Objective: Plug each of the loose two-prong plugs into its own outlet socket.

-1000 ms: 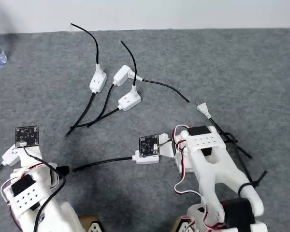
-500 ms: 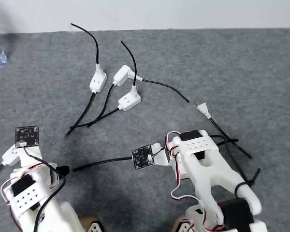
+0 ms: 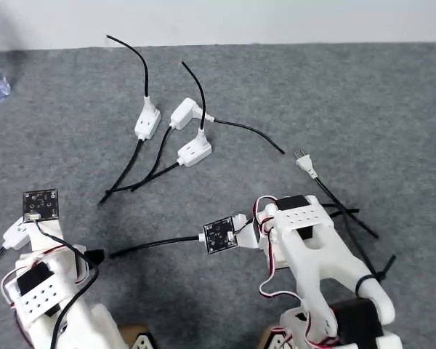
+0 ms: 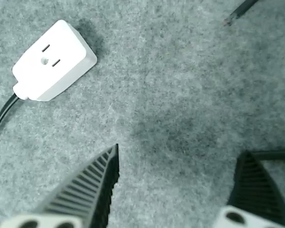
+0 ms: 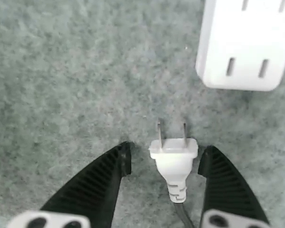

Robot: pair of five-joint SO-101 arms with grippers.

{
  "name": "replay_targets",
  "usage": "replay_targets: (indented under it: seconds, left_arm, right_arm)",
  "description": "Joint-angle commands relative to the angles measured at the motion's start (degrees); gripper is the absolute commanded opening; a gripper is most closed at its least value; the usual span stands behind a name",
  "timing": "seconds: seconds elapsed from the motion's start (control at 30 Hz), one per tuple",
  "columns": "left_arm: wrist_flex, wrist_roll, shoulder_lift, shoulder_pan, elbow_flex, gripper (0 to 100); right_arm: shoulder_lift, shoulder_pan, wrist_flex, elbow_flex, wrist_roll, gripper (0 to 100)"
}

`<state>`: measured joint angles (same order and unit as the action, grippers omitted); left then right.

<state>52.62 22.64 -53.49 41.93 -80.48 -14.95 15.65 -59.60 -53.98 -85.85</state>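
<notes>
right gripper (image 5: 167, 151): open, jaws either side of the plug (image 5: 173, 159), not clamped
plug: lying on the table (image 3: 392, 94) toward its front edge, prongs facing a socket (image 5: 244, 42)
left gripper (image 4: 179, 151): wide open, holding nothing

Five outlet sockets (image 3: 147, 120) and two loose plugs (image 3: 303, 161).

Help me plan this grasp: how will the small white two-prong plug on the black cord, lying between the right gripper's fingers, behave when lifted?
The white two-prong plug looks small and moulded, so probably light and stiff. Its thin black cord is likely floppy and may drag or twist it. Its smooth body could slip in the open right gripper.
</notes>
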Motion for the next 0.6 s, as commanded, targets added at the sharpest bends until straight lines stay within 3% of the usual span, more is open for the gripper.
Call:
replay_targets:
  seconds: [0.0, 0.47, 0.57]
  left_arm:
    - [-0.5, 0.4, -0.6, -0.5, 0.1, 36]
    - [-0.5, 0.4, -0.6, -0.5, 0.1, 36]
    - [-0.5, 0.4, -0.6, -0.5, 0.1, 36]
  right_arm:
    - [-1.7, -1.3, 0.2, 0.5, -1.9, 24.4]
    - [6.0, -1.7, 0.1, 3.1, -5.8, 0.6]
    - [6.0, -1.8, 0.1, 3.2, -5.6, 0.9]
